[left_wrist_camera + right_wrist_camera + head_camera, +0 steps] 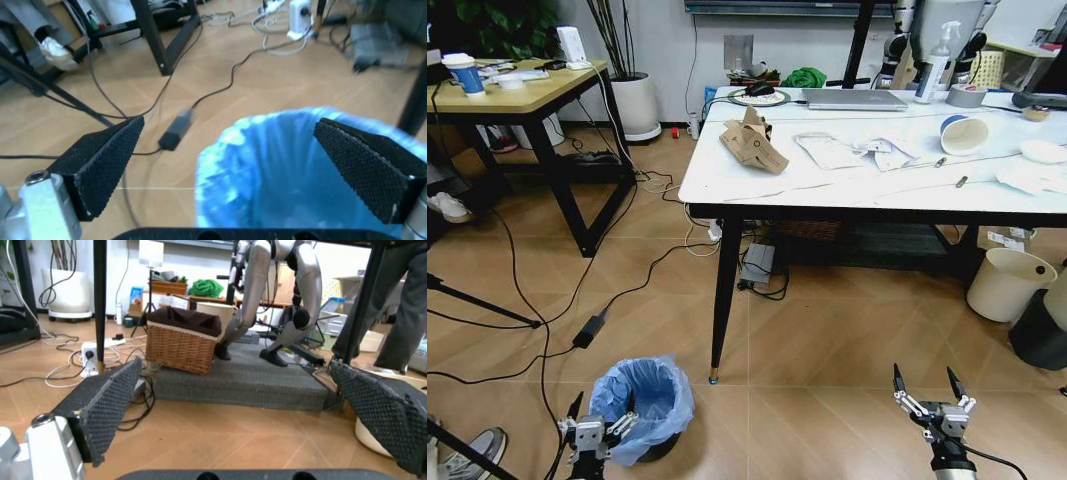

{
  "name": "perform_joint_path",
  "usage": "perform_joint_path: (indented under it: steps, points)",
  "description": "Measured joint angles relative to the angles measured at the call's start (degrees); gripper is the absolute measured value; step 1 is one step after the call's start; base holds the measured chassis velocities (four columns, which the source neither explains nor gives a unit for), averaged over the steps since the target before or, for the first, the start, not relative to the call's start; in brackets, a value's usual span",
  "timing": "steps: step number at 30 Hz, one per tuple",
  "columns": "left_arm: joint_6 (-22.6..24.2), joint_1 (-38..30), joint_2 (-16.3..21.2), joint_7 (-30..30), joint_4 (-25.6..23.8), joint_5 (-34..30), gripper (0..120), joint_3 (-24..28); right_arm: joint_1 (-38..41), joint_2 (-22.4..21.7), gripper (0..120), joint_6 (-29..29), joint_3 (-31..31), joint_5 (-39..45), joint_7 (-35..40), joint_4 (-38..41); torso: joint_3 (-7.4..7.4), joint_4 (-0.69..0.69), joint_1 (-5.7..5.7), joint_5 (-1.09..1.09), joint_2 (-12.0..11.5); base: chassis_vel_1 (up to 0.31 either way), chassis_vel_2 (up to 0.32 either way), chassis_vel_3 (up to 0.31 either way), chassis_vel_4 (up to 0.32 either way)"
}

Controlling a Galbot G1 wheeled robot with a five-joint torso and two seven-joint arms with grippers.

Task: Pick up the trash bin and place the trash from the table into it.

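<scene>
Trash bin: small round dark bin with light-blue plastic liner [641, 406], on floor beside white marble-look surface [847, 180].
Left gripper [593, 424]: spread wide at bin's rim, holding nothing.
Right gripper [930, 391]: wide open, empty, low above floor.
Trash: brown cardboard piece [754, 145], white-and-blue paper cup [963, 134] on surface.

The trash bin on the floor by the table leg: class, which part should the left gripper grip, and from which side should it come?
Probably the rim of the trash bin, from its left side, reaching nearly level. The bin stands upright with its mouth open, and its blue bag folds over the edge, giving a thin lip for one finger inside and one outside. The left gripper is open, right beside that edge.
</scene>
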Motion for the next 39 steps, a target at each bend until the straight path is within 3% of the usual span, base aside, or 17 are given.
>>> perform_joint_path:
  steps: [1, 6, 8, 12, 20, 32, 39]
  points:
    - [0.0, 0.0, 0.0, 0.0, 0.0, 0.0, 100, 0.0, 0.0, 0.0, 100, 0.0, 0.0, 0.0, 0.0, 0.0, 0.0, 0.0, 0.0, 0.0, 0.0, 0.0, 0.0, 0.0, 0.0]
    - [3.14, -2.86, 7.37, -3.85, 2.38, -7.56, 100, 0.05, 0.56, 2.68, 100, 0.75, -0.38, -0.02, -0.04, -1.53, 0.05, -0.01, 0.05, 0.0, 0.1, 0.0, 0.0, 0.0, 0.0]
    - [3.55, -3.66, 8.08, -3.94, 2.84, -8.4, 100, 0.05, 0.59, 3.6, 100, 1.12, -0.7, -0.13, -0.08, -2.04, 0.07, -0.01, 0.06, -0.01, 0.12, 0.0, 0.0, 0.0, 0.0]
    - [8.91, -8.32, 10.7, -2.01, 4.81, -15.15, 100, 1.43, 0.9, 7.52, 100, 2.33, -1.99, -1.24, -0.62, -4.0, 0.16, -0.02, 0.1, -0.01, 0.25, 0.0, 0.0, 0.0, 0.0]
    - [19.04, -10.93, 12.06, -1.35, 8.22, -23.65, 100, 3.4, 0.89, 8.1, 100, 2.33, -2.45, -1.85, -0.65, -5.11, 0.27, 0.0, 0.15, 0.01, 0.4, 0.0, 0.0, 0.0, 0.0]
    - [20.84, -14.92, 11.45, -1.86, 13.66, -24.98, 99, 4.7, 0.84, 7.29, 100, 1.87, -2.18, -1.87, -0.66, -5.18, 0.35, -0.01, 0.2, 0.02, 0.55, 0.0, 0.0, 0.0, 0.0]
    - [20.84, -16.44, 11.06, -0.06, 15.3, -24.9, 77, 5.04, 0.84, 7.22, 100, 1.65, -2.15, -1.89, -0.67, -5.04, 0.38, -0.01, 0.21, 0.03, 0.59, 0.0, 0.0, 0.0, 0.0]
